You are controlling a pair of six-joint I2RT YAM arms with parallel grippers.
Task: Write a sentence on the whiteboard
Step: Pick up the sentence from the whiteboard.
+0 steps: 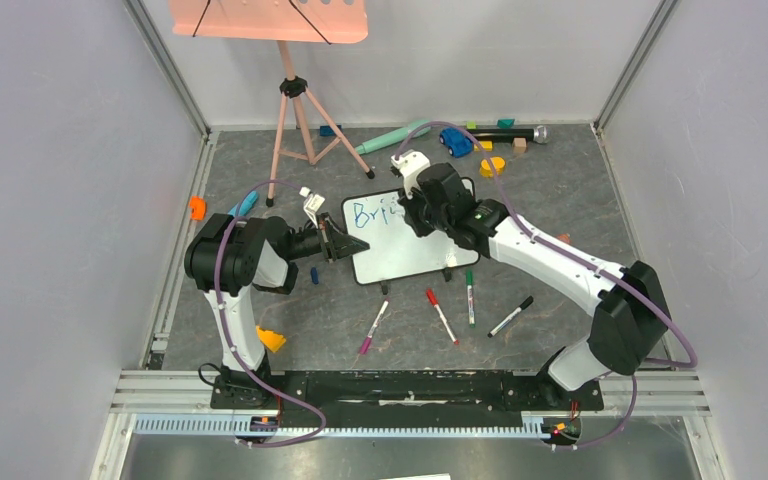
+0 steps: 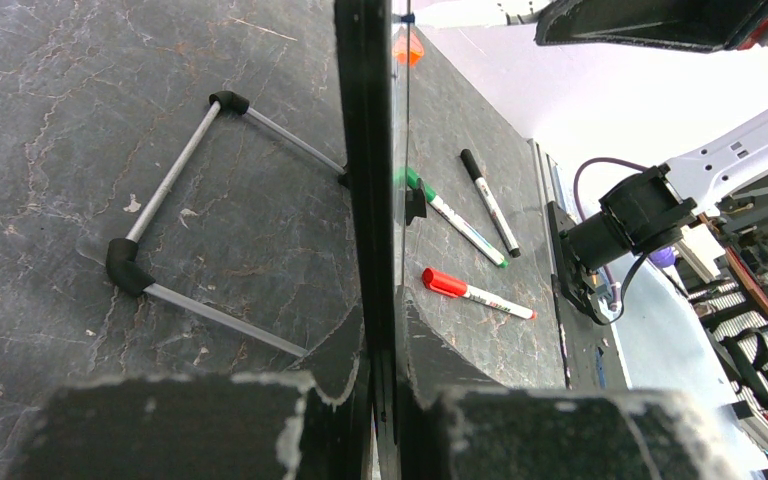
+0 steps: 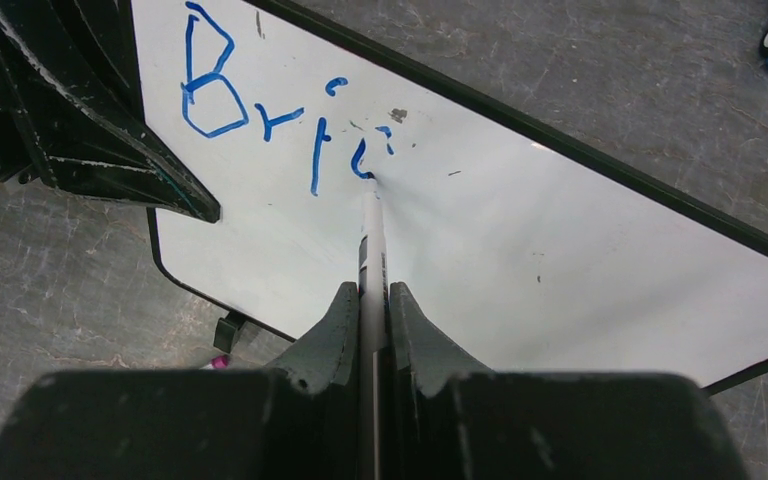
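Note:
The whiteboard point(image 1: 410, 245) stands tilted on two small black feet at mid-table. Blue letters of the sentence point(image 1: 375, 213) read "Bri" plus a partial stroke; they also show in the right wrist view point(image 3: 260, 115). My left gripper point(image 1: 345, 243) is shut on the whiteboard's left edge, seen edge-on in the left wrist view point(image 2: 365, 150). My right gripper point(image 3: 370, 300) is shut on a white marker point(image 3: 372, 240) whose tip touches the whiteboard point(image 3: 520, 230) at the last stroke. In the top view my right gripper point(image 1: 415, 212) sits over the board's upper middle.
A purple marker point(image 1: 373, 328), red marker point(image 1: 441, 316), green marker point(image 1: 469, 297) and black marker point(image 1: 510, 316) lie in front of the board. A salmon music stand point(image 1: 290, 90) stands at the back left. Toys and a microphone point(image 1: 510, 133) lie along the back.

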